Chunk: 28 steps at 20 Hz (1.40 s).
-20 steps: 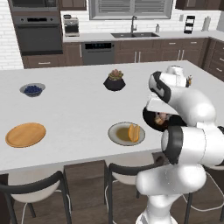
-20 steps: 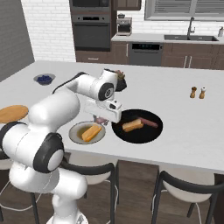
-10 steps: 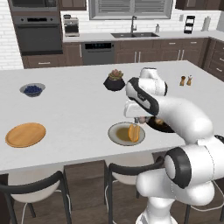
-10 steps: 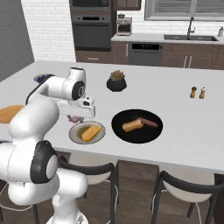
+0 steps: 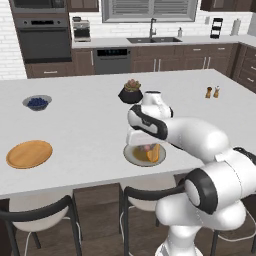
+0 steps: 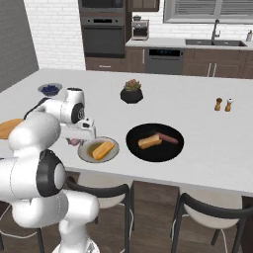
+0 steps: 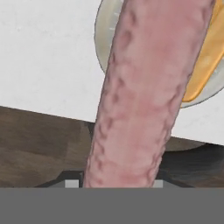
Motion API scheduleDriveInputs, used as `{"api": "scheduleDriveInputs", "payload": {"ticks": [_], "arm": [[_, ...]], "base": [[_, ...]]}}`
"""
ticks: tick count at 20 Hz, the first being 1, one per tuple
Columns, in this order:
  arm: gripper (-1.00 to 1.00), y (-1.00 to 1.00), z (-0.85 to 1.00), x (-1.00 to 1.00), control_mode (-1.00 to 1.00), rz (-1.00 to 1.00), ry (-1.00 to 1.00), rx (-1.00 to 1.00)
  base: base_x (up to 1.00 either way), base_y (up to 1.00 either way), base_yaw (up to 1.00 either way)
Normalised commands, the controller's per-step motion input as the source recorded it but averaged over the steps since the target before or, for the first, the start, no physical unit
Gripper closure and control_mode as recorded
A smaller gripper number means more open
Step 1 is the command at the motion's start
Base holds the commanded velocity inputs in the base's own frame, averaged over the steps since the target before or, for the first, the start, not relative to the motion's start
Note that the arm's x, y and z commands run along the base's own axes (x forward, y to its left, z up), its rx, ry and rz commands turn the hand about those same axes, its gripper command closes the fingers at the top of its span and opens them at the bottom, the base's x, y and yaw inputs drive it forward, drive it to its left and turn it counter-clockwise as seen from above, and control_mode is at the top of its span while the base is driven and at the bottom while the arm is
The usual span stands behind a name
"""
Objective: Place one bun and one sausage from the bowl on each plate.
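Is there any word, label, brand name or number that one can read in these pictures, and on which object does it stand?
None: no readable text on the oven, the dishwasher, the shakers, the plates or the black bowl.

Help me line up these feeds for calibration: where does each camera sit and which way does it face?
Left base view: behind the arm's left, looking forward and down over the island; arm rises lower right, end effector over the grey plate.
Right base view: behind its right; arm lower left, black bowl beside the plate.
Hand view: on the hand, looking along the held sausage at the plate and bun.
Both base views share the plant pot and shakers.
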Motion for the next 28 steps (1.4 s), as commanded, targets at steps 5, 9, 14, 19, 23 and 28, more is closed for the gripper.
{"api": "scheduleDriveInputs", "payload": {"ticks": [5,9,14,19,23,28], "arm": [[1.00,0.00,-0.32,0.49,-1.00,-0.08,0.00,0.00],[1.00,0.00,-0.38,0.43,-1.00,-0.03,0.00,0.00],[1.00,0.00,-0.46,0.39,-1.00,0.00,-0.01,0.00],[1.00,0.00,-0.48,0.22,-1.00,0.00,-0.01,0.00],[1.00,0.00,-0.20,0.09,-1.00,0.00,0.00,0.00],[1.00,0.00,-0.02,0.11,-1.00,0.00,0.00,0.00]], "base": [[0.00,0.00,0.00],[0.00,0.00,0.00],[0.00,0.00,0.00],[0.00,0.00,0.00],[0.00,0.00,0.00],[0.00,0.00,0.00]]}}
